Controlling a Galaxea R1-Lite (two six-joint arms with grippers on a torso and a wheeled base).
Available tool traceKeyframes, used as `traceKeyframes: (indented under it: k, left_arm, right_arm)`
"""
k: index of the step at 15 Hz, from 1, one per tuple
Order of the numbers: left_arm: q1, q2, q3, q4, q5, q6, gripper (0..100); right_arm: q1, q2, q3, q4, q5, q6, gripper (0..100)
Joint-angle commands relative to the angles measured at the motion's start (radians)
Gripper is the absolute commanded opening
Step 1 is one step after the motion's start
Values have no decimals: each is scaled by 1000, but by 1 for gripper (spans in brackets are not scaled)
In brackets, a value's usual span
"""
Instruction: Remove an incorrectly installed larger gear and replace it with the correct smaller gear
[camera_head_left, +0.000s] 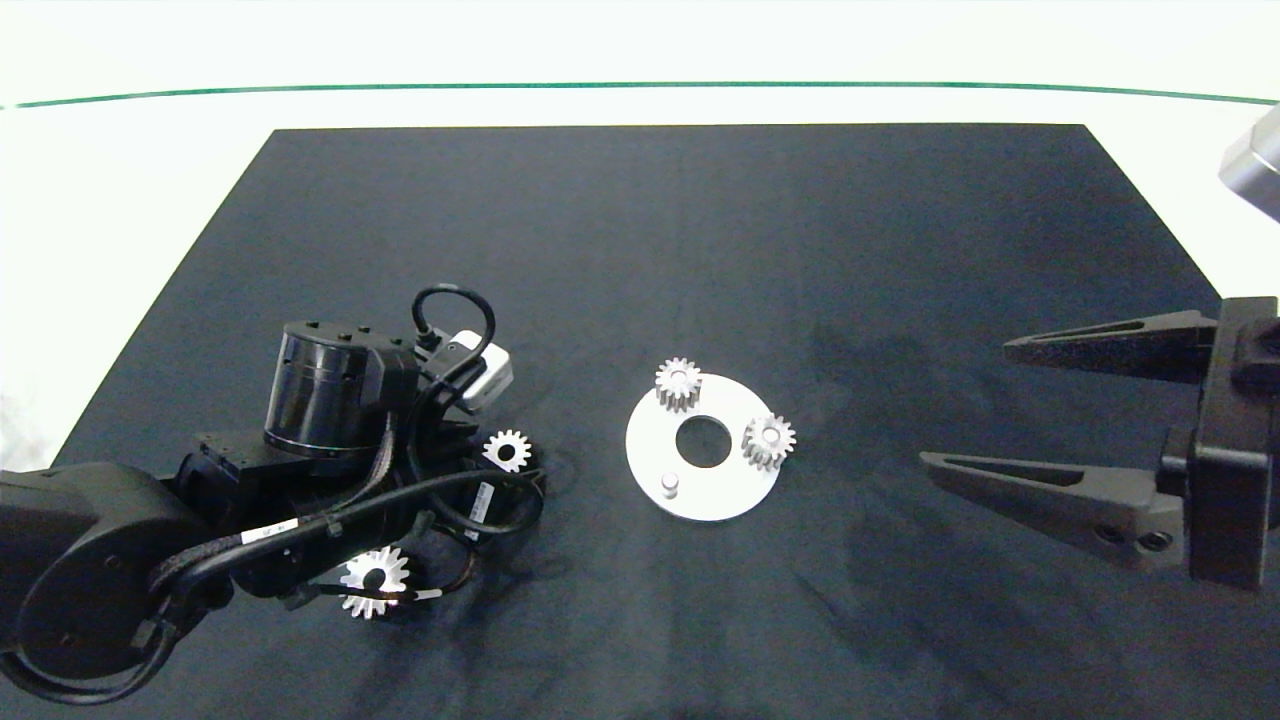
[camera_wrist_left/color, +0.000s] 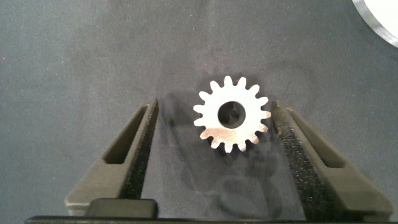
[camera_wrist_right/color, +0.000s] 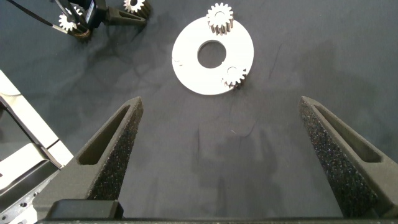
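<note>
Larger gear (camera_head_left: 375, 582) half-hidden under left arm cables; left end effector (camera_wrist_left/color: 214, 134) spread wide around the smaller one, one tooth touching. Right end effector (camera_head_left: 1040, 425) released — open mat around.

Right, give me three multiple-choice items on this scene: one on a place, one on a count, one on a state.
1. Where is the loose gear?
A. On the disc
B. On the mat
C. In the right hand

2. How many gears sit on the disc?
A. One
B. Two
C. Four

3. What is the state of the right hand?
A. Open, empty
B. Shut on a gear
C. Shut, empty

1 B: the loose gear lies flat on the mat between the open fingers of the left hand.
2 B: the disc carries two gears.
3 A: the right hand has its fingers spread with nothing between them.
</note>
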Motion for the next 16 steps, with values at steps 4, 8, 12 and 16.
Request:
traceKeyframes:
  k: [4,8,12,16]
  left_arm:
    - [-1,3,2,-3,1,-5,60]
    - [-5,3,4,-3,1,-16,51]
    - [-10,3,4,-3,1,-33,44]
    - [-10,4,10,-3,1,-37,36]
  right_arm:
    - [0,1,2,2,0,-1,100]
    - [0,1,0,2,0,-1,100]
    - [0,-1,0,2,0,-1,100]
    - [0,-2,0,2,0,-1,100]
